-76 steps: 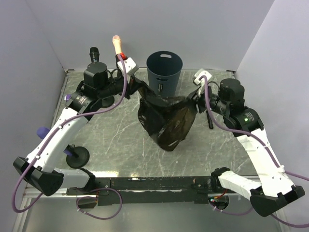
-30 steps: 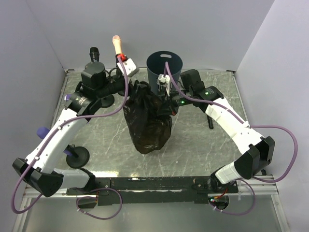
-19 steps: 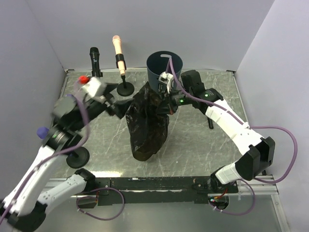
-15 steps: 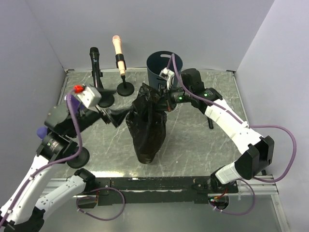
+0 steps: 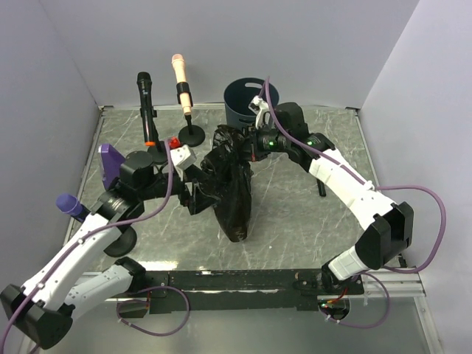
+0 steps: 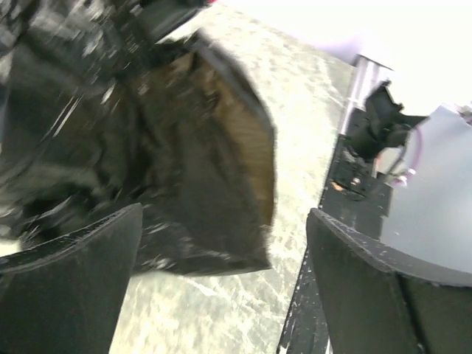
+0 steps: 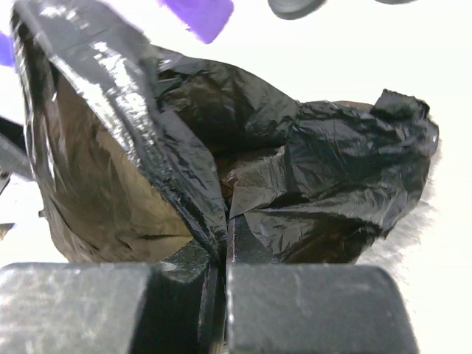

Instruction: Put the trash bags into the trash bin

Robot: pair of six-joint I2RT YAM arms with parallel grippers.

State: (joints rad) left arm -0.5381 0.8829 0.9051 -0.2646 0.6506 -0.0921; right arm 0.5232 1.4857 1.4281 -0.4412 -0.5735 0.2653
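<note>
A crumpled black trash bag (image 5: 234,193) hangs in the middle of the table, its bottom near the surface. My right gripper (image 5: 245,144) is shut on the bag's gathered top, just in front of the dark blue-grey trash bin (image 5: 239,101) at the back. The right wrist view shows the gripper (image 7: 223,284) pinching the bag (image 7: 310,173) between its closed fingers. My left gripper (image 5: 197,193) is open, beside the bag's left side. In the left wrist view the bag (image 6: 155,155) lies ahead of the wide-apart fingers (image 6: 70,284), not held.
A black microphone (image 5: 144,87) and a pink one (image 5: 179,74) stand on round bases at the back left. A purple-headed microphone (image 5: 70,205) is near my left arm. A thin black object (image 5: 321,188) lies to the right. Walls close in three sides.
My left gripper let go of the bag's top, opened wide and swung down to the bag's left side. The right gripper closed on the bag, and the bag now hangs narrower.
</note>
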